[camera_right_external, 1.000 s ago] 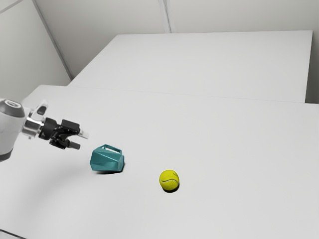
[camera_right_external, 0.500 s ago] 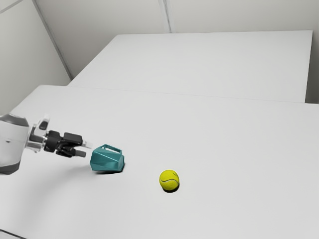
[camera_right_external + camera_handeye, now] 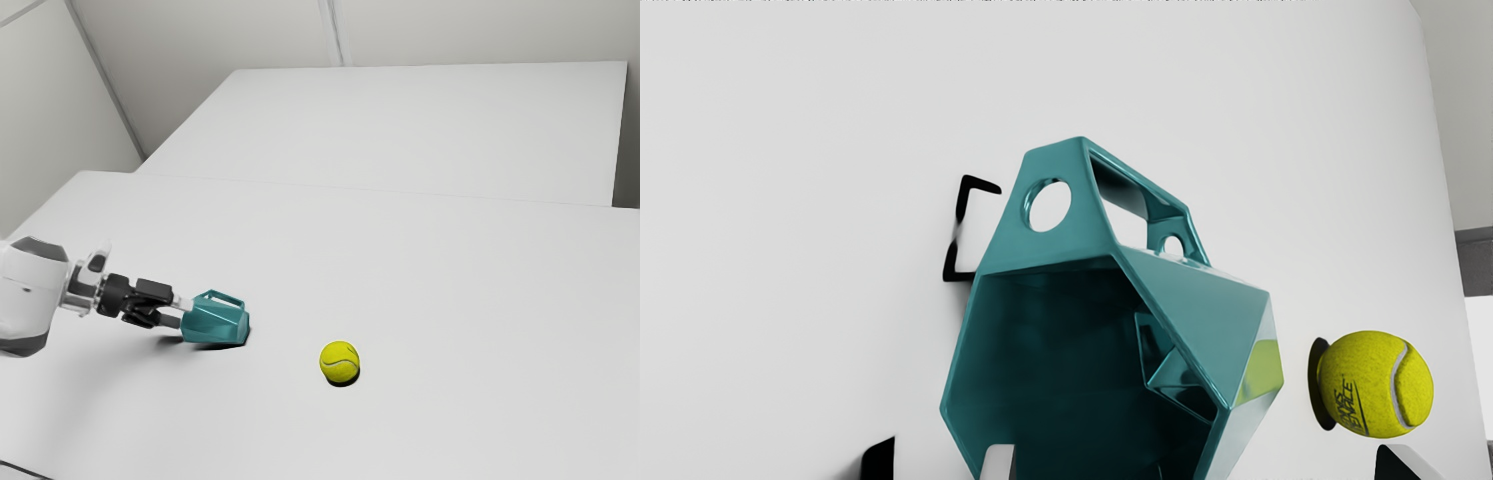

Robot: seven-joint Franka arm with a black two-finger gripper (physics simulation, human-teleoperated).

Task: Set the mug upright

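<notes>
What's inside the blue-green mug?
Inside the mug, I see dark, angled walls. One fingertip of the gripper covers a bit of the opening, and it's too dark deep down to tell if anything is there.

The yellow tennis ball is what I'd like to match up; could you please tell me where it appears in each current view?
Exterior view: the yellow tennis ball is below the picture's centre, to the right of the teal, faceted mug.
Wrist view: beside the mug, on the side whose wall shows a yellow-green patch.
Shared landmark: the mug, lying on its side.
</notes>
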